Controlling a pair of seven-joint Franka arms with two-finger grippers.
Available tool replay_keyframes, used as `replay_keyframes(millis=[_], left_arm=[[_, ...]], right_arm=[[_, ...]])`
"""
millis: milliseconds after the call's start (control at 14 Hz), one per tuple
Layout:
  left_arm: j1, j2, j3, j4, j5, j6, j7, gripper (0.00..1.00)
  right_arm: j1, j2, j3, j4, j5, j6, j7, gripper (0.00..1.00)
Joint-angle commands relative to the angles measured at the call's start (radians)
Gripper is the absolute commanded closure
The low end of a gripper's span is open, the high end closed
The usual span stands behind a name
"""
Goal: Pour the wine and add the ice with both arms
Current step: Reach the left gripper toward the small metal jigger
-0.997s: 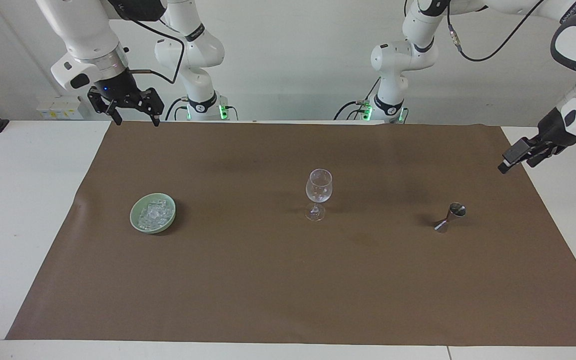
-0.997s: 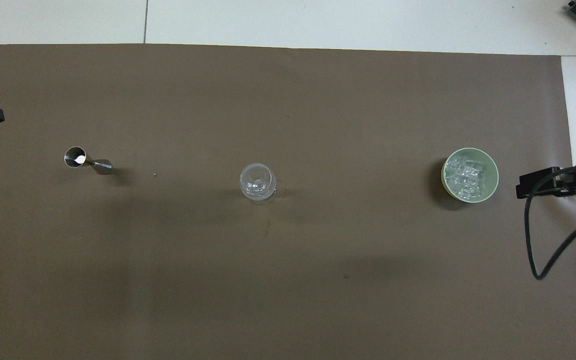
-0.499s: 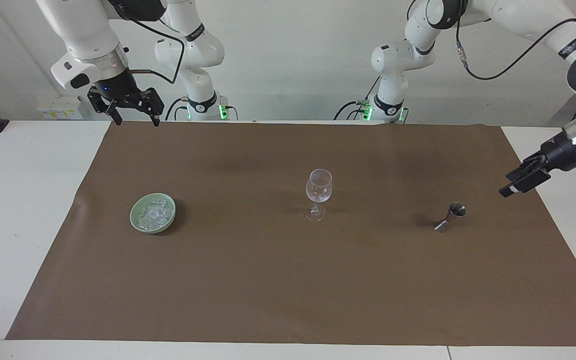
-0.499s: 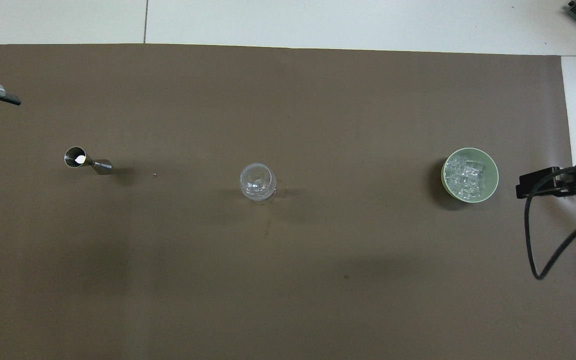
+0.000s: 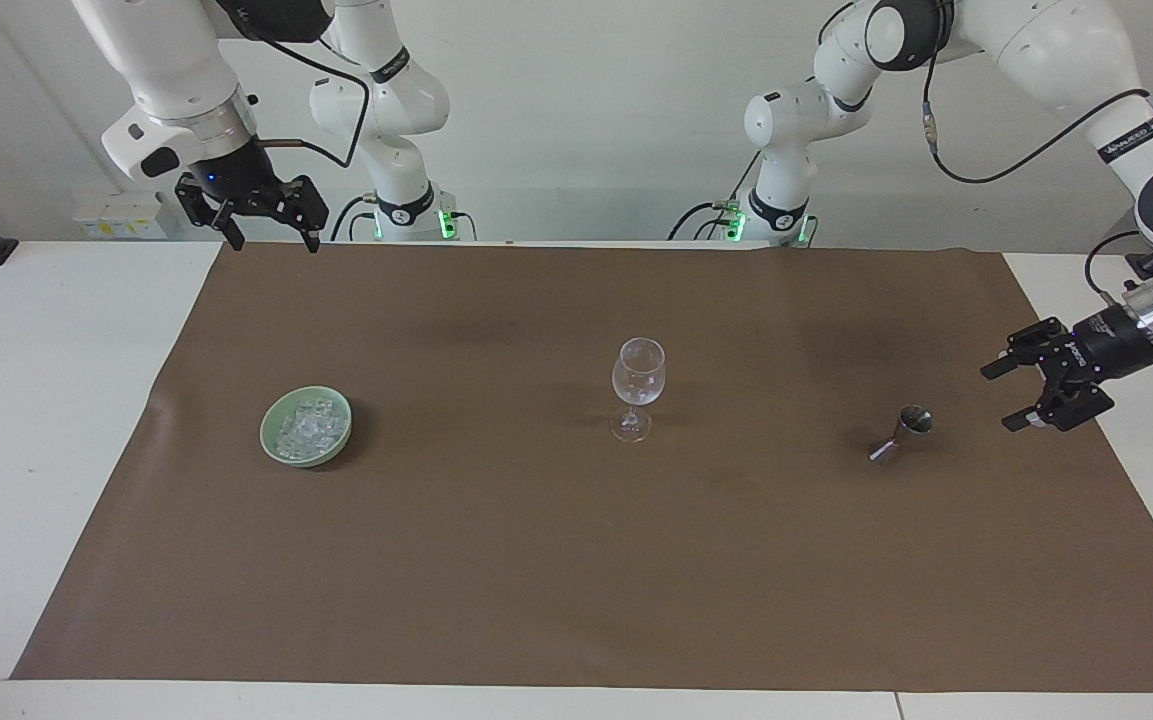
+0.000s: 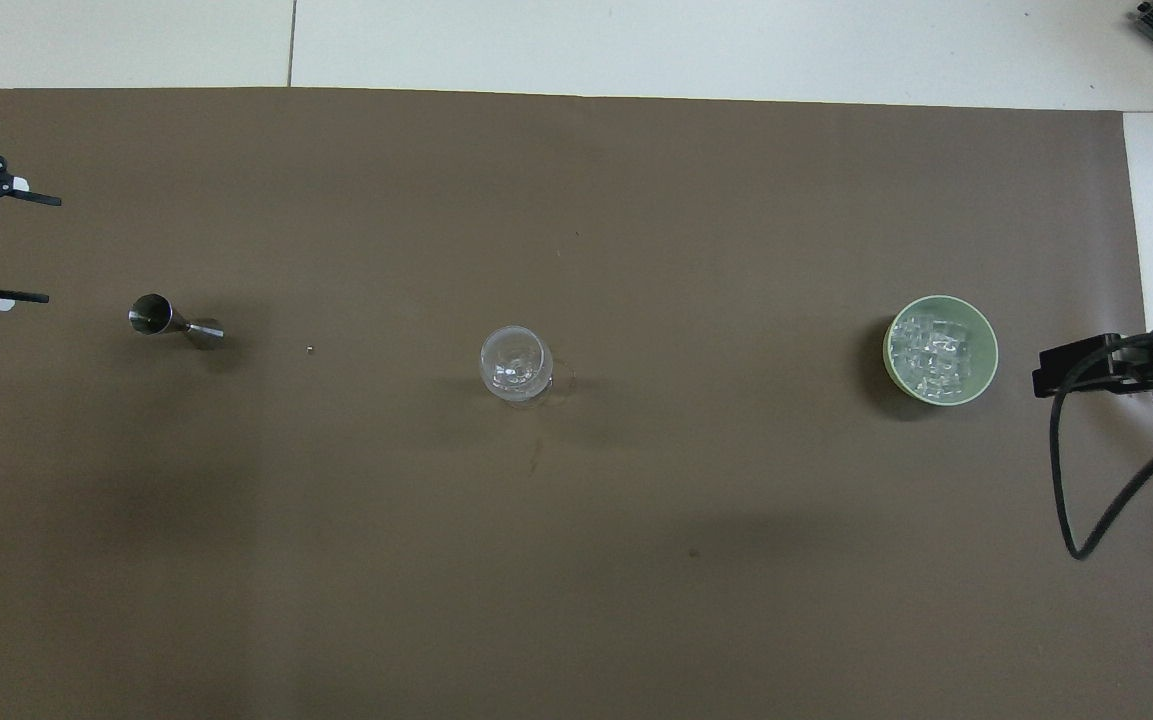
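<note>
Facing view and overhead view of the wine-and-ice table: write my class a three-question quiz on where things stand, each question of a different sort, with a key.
1. True or false: the ice lies in the green bowl.
2. Which gripper is beside the metal jigger? A) left gripper B) right gripper
3. Fill in: the wine glass stands between the bowl and the ____.

Key
1. True.
2. A. The left gripper is open at the jigger's end of the brown mat, touching nothing; the right gripper is open, up by the mat's short edge, at the bowl's end.
3. jigger
</note>
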Motion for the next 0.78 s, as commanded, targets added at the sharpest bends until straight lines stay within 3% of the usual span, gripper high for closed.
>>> replay_keyframes(millis=[0,356,712], left_arm=[[0.035,0.021,-0.010,-0.066,-0.101,0.079,-0.056,0.00],[0.084,0.018,-0.010,-0.249,-0.267,0.188,-0.054,0.00],[0.102,-0.025,-0.010,-0.420,-0.331,0.253,-0.037,0.00]], right_arm=[[-0.005,-0.009,0.000,-0.001,0.007,-0.012,-0.029,0.00],[-0.005,-0.009,0.002,-0.001,0.007,-0.012,-0.029,0.00],[-0.005,-0.009,0.002,-0.001,0.007,-0.012,-0.029,0.00]])
